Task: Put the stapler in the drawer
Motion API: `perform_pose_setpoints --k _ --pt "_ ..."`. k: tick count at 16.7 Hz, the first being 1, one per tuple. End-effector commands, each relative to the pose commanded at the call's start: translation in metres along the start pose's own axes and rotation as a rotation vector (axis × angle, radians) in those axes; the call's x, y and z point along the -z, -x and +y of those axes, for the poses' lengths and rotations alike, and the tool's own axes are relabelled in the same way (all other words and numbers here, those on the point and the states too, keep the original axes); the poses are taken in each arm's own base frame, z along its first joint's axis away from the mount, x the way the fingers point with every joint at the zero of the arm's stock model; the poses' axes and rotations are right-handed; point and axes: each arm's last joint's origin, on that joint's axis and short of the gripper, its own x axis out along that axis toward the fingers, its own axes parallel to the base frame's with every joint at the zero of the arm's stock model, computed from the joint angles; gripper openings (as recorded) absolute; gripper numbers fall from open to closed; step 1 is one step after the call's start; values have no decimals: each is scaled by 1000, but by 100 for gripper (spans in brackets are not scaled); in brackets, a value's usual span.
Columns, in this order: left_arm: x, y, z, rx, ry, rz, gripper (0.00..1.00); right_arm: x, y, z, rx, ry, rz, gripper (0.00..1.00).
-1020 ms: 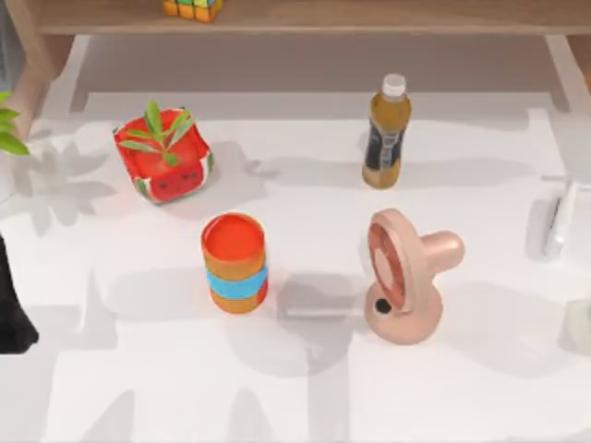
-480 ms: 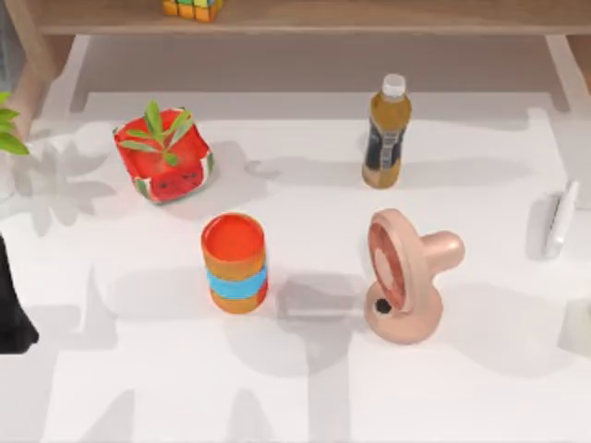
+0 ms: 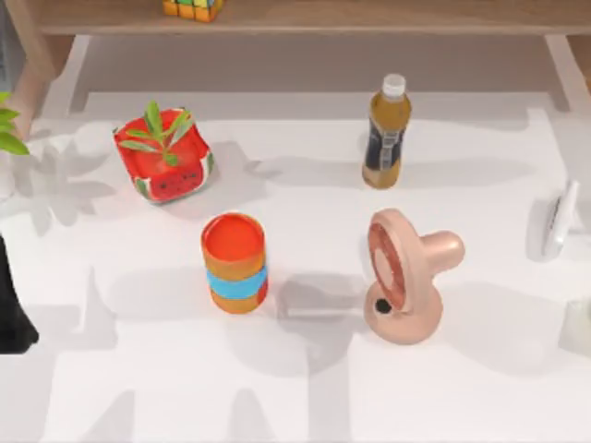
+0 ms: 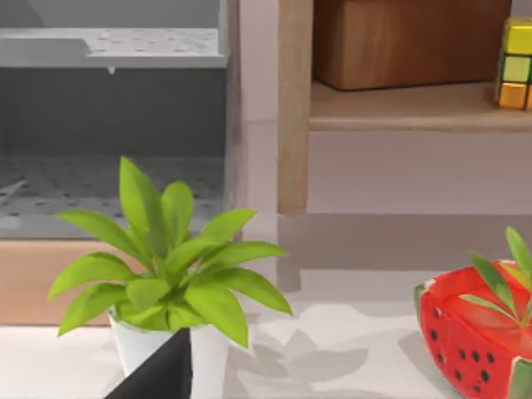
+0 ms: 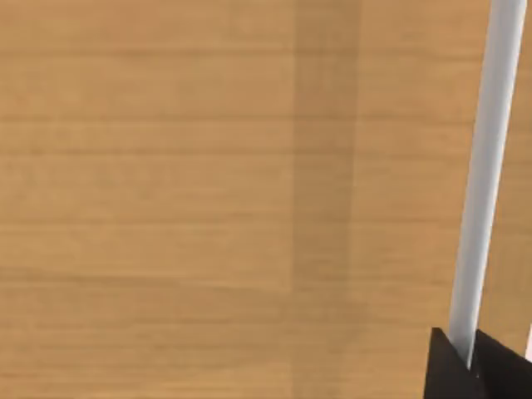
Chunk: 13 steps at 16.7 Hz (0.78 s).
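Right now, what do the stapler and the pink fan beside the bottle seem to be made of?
The stapler looks like smooth white to light-grey plastic or painted metal: plain, even surface, no grain. The pink fan seems moulded plastic with a soft sheen: rounded, seamless shapes. The bottle looks like clear plastic holding amber liquid.

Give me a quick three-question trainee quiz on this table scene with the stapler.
1. True or false: the slim white stapler sits near the right edge of the table.
2. What rests on the wooden shelf behind the table? A) a pink fan B) a multicoloured cube C) an orange cup
3. Fill in: the amber bottle has a ___ cap.
Key: 1 true; 2 B; 3 white.
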Motion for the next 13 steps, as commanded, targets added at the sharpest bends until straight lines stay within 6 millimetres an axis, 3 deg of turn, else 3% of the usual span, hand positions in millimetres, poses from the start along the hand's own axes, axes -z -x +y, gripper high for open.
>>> perform_pose_setpoints --k 1,13 --pt "0 0 0 0 0 0 100 0 0 0 0 0 0 0" --pt "0 0 0 0 0 0 100 0 0 0 0 0 0 90"
